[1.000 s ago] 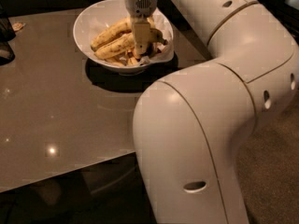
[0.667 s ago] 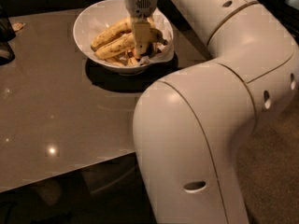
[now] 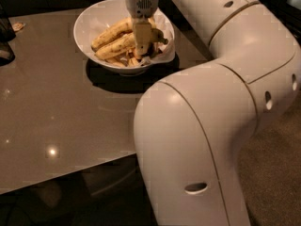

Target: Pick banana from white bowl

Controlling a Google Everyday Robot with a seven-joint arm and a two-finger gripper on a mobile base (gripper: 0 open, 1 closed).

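The white bowl [image 3: 83,23] stands at the far side of the brown table [image 3: 56,107]. Two yellow, brown-spotted bananas lie in it side by side: one further back [image 3: 109,34] and one nearer [image 3: 114,47]. White paper [image 3: 165,53] lines the bowl's right side. My gripper [image 3: 143,45] reaches straight down into the bowl at the right ends of the bananas, touching or just above them. Its tips are hidden among the bananas and paper.
My large white arm [image 3: 211,102] fills the right half of the view and covers the table's right part. A dark object [image 3: 5,36] stands at the table's left edge, with a small light scrap [image 3: 18,26] behind it. The table's front edge runs along the lower left.
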